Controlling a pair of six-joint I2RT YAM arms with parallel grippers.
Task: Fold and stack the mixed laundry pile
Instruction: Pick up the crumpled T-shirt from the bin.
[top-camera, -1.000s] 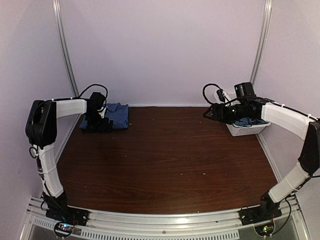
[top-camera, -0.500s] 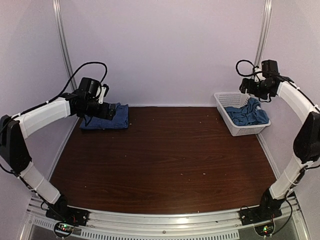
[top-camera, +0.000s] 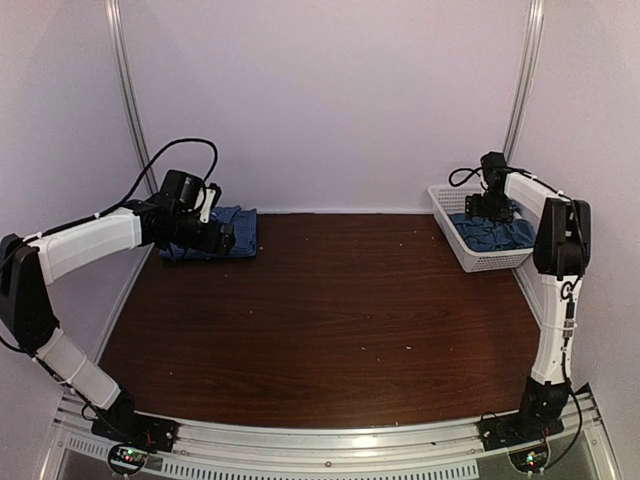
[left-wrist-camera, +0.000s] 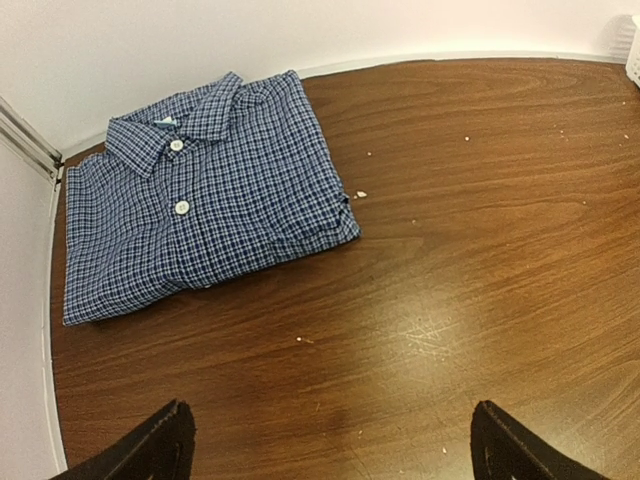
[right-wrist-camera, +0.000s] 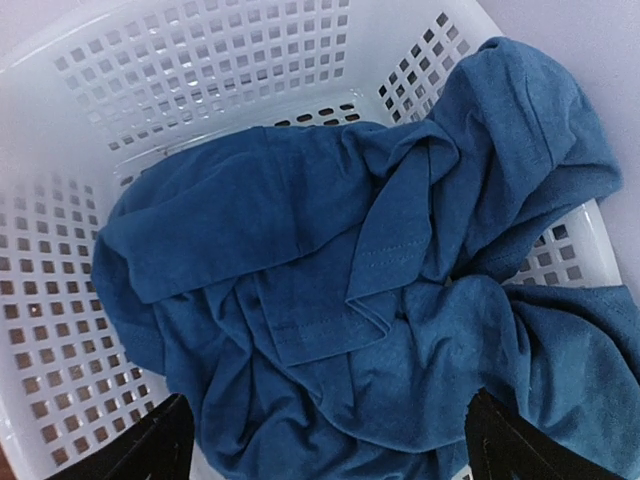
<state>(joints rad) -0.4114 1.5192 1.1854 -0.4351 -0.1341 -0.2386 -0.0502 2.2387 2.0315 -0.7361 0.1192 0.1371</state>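
Two pairs of jaws, both spread wide, hold nothing. The left gripper (left-wrist-camera: 330, 455) hovers over the table (left-wrist-camera: 480, 220). The folded checked shirt (left-wrist-camera: 205, 215) lies flat ahead of it and to its left, apart. The right gripper (right-wrist-camera: 330, 450) hangs over the basket (right-wrist-camera: 200, 70), with the crumpled t-shirt (right-wrist-camera: 330, 280) just below it.

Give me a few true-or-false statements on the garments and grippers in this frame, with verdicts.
1. The checked shirt lies folded on the table. True.
2. The teal t-shirt is stacked on the checked shirt. False: it lies crumpled in the white basket.
3. The left gripper grips the checked shirt. False: it is open, apart from the shirt.
4. The right gripper is open above the teal t-shirt. True.
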